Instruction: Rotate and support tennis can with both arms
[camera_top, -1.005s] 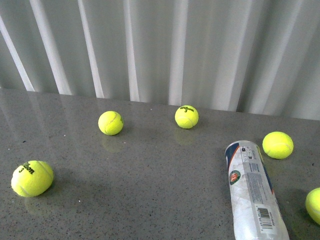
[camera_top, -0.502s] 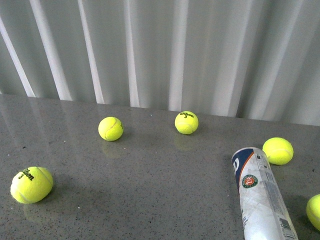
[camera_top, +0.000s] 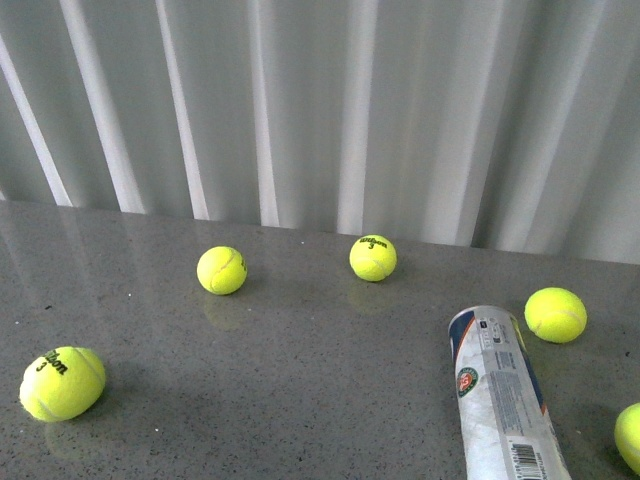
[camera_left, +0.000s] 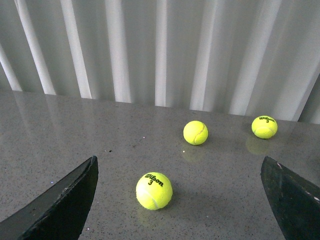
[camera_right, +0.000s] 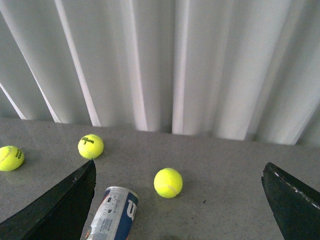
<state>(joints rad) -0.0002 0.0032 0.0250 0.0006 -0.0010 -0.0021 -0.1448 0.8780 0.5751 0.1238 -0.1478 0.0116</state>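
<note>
Fingers (camera_left: 65, 202) of left gripper (camera_left: 178, 161) spread wide, nothing btw. them; fingers (camera_right: 62, 207) of right gripper (camera_right: 179, 164) likewise wide apart and empty.

Tennis can (camera_top: 500, 390) lies on its side on the desk (camera_top: 300, 380), untouched; barcode end toward the robot, other end toward the pleated curtain (camera_top: 320, 100).

Risks, as judged:
1. The can is round and prob. slick, so a one-sided touch could send it rolling out of reach of the second arm; cause: fingers arriving at diff. times.
2. Far ball (camera_top: 555, 315) sits near the can's curtain end and edge ball (camera_top: 630, 435) sits near its barcode end; a wide approach by the right fingers could knock either, or trap one against the can.
3. The printed wall may flex or slip under a hard pinch during the turn; w/o support from the left arm the free end would prob. drop.

Pose: both grippers are held clear of the desk and aimed toward the curtain; neither arm shows in front view. Right gripper is near the can, which shows close by one finger's edge; left gripper is well apart from the can (can not in its view), w/ a Wilson-marked ball (camera_left: 154, 190) ahead of it.
</note>
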